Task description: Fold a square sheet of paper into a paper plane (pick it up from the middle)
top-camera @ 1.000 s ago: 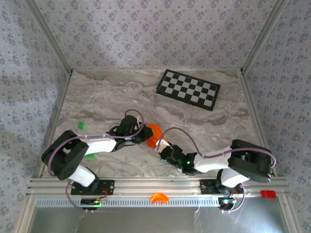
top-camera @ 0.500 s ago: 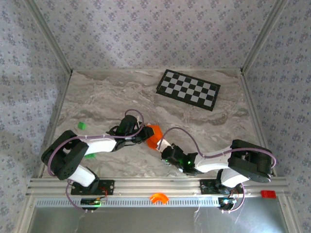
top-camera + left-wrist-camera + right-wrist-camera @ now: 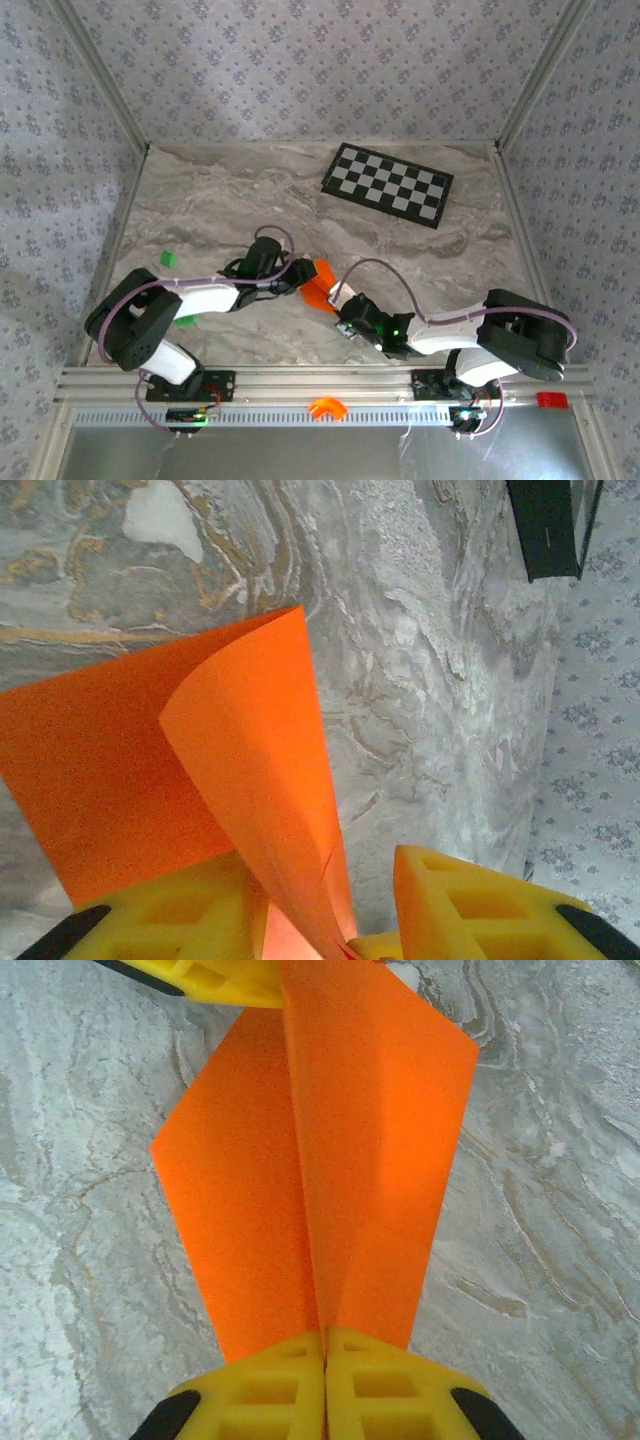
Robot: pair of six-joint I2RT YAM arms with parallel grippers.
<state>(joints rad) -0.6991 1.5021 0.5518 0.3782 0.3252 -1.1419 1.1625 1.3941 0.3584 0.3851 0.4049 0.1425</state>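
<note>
Orange paper sheet (image 3: 320,285) held between two arms near the middle of the marble bench (image 3: 220,200).
Left gripper (image 3: 315,885) stands spread, the sheet's curled flap rising between its yellow fingers (image 3: 170,920); right gripper (image 3: 325,1345) is pressed together, pinching the sheet's centre crease.

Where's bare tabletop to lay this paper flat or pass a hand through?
Bare: the table's far-left, bordered by back wall, checkerboard and left arm; also between checkerboard and right arm. Crowded: centre, where left gripper and right gripper meet at the square sheet of paper; green piece at left.
</note>
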